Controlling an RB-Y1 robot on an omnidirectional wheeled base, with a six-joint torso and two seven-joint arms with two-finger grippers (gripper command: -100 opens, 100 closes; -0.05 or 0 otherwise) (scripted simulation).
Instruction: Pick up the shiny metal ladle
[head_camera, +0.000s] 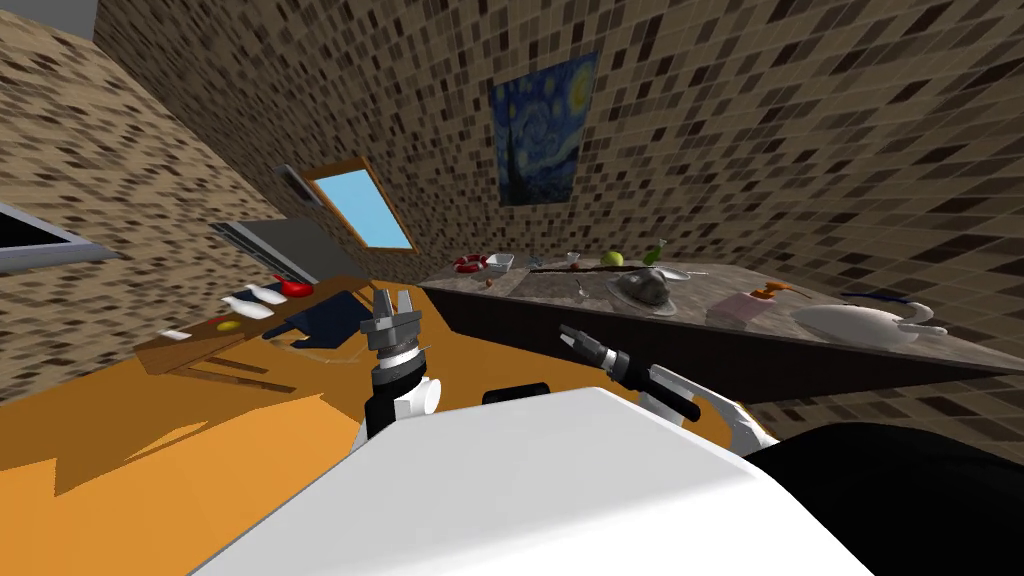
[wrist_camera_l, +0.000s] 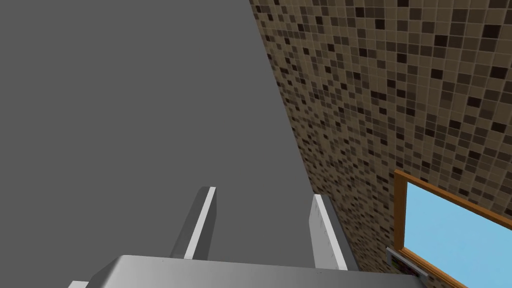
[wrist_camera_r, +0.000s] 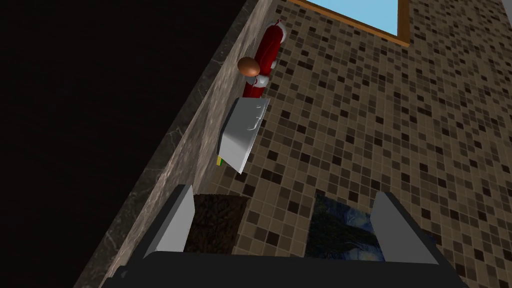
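- Ladle (head_camera: 582, 289): probably the thin grey piece lying mid-bench on the marbled bench (head_camera: 716, 283), just beside a plate (head_camera: 665, 308).
- Right jaws: wide apart, empty, short of the bench's front edge.
- Left jaws: apart, empty, off the bench's corner.

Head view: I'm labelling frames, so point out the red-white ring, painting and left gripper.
red-white ring (head_camera: 463, 267), head view, its rim.
painting (head_camera: 537, 130), head view, canvas middle.
left gripper (head_camera: 393, 303), head view, between fingertips.

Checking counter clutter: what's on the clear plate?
A grey rock-like lump sits on the clear plate, covering its middle. The plate's rim shows around it on the dark counter. Anything beneath the lump is hidden.
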